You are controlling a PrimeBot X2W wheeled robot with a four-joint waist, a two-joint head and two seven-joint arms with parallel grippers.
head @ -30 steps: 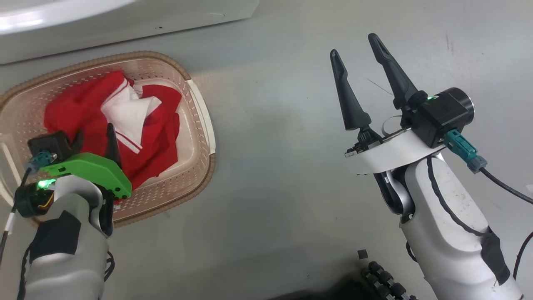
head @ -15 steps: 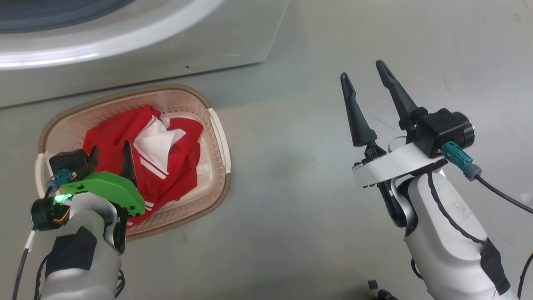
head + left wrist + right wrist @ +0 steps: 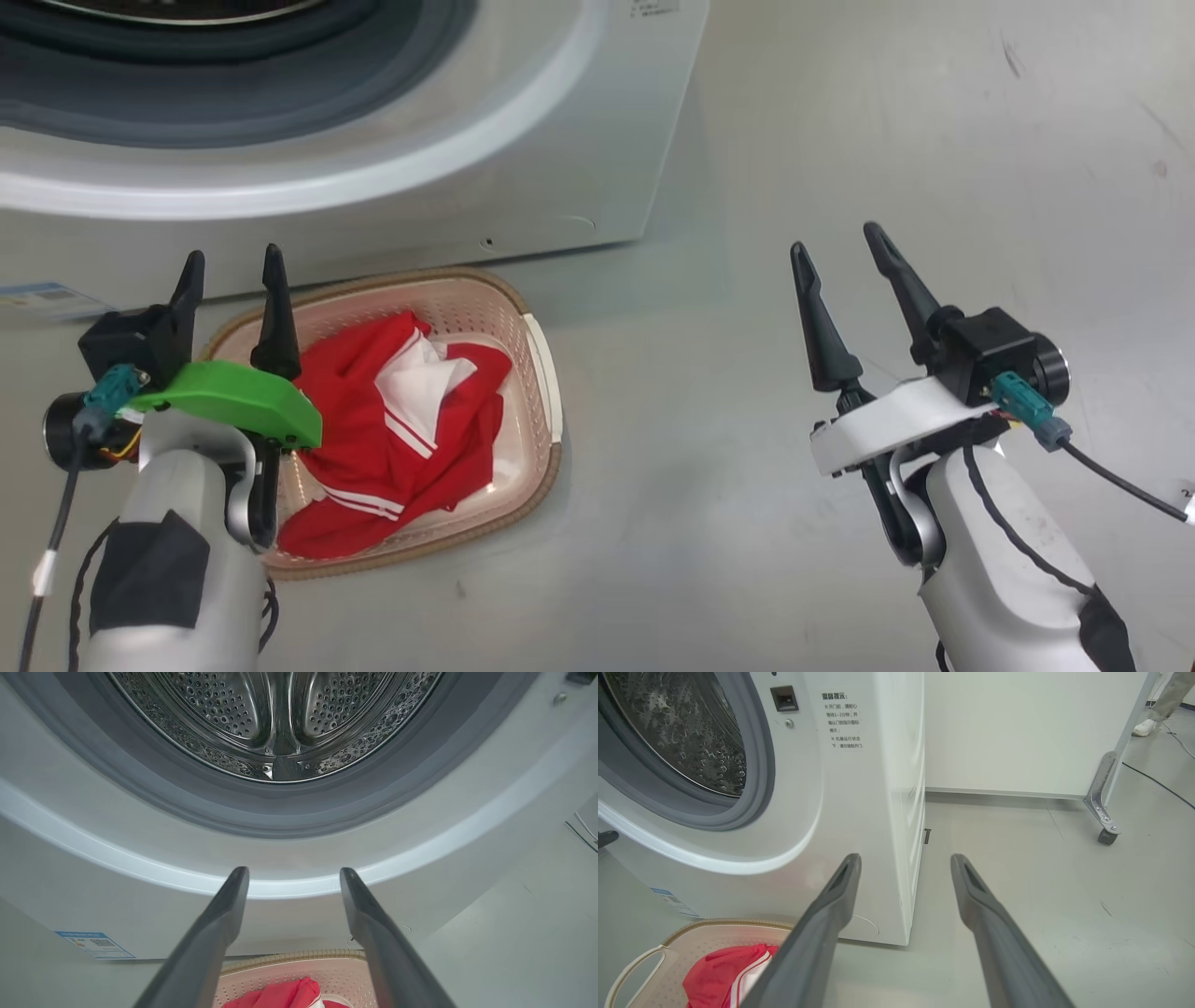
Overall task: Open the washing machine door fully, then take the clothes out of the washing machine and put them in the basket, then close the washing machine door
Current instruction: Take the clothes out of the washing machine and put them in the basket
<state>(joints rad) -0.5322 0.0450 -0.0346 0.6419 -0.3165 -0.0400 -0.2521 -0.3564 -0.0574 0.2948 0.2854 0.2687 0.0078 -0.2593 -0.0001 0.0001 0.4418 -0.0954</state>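
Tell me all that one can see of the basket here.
The basket is small, rounded-rectangular, of cream plastic with perforated walls, a brown woven rim and a white handle at each end. It stands upright on the grey floor, close before the washing machine; whether they touch I cannot tell. Crumpled red and white clothes lie inside. In the head view the left arm hides its left part.

A smooth grey floor [image 3: 1017,868] runs back to a white panel [image 3: 1017,728], whose metal bracket [image 3: 1099,788] ends in a small caster [image 3: 1105,836]. A black cable [image 3: 1153,782] lies on the floor near a person's white shoe [image 3: 1144,727]
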